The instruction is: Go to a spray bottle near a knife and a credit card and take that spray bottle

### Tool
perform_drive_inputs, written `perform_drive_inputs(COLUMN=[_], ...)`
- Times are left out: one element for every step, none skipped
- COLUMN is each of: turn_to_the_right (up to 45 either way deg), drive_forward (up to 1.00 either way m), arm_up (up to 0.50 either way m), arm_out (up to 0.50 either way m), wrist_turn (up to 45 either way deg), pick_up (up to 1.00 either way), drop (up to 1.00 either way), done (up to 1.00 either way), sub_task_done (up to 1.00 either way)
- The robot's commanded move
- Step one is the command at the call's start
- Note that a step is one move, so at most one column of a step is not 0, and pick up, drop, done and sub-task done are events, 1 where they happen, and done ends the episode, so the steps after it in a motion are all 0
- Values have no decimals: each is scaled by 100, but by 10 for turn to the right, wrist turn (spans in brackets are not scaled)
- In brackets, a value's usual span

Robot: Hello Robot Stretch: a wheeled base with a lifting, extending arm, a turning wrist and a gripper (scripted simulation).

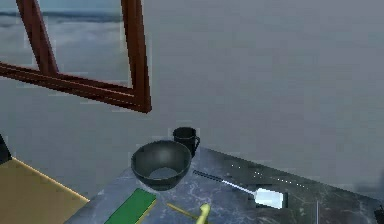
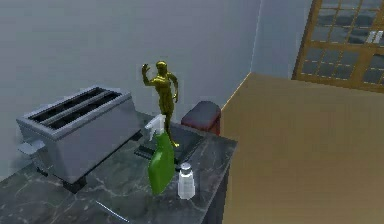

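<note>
Approach judged done: spray bottle [image 2: 160,165] on table [image 2: 212,160], right of toaster [image 2: 75,130]. Grasp pending; state of fingers cannot be told.

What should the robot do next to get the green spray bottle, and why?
Probably reach the arm out slowly toward the green spray bottle. It stands upright on the dark counter, near the arm side view's middle, in front of a gold statue. A small white shaker stands close beside it, so a careful reach looks wise.
</note>
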Motion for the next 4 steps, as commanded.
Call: perform_drive_inputs(turn_to_the_right=[0,0,0,0], drive_forward=[0,0,0,0], arm_up=[20,0,10,20], arm_out=[0,0,0,0], wrist_turn=[0,0,0,0], pick_up=[0,100,0,0], drop=[0,0,0,0], done=[0,0,0,0], sub_task_done=[0,0,0,0])
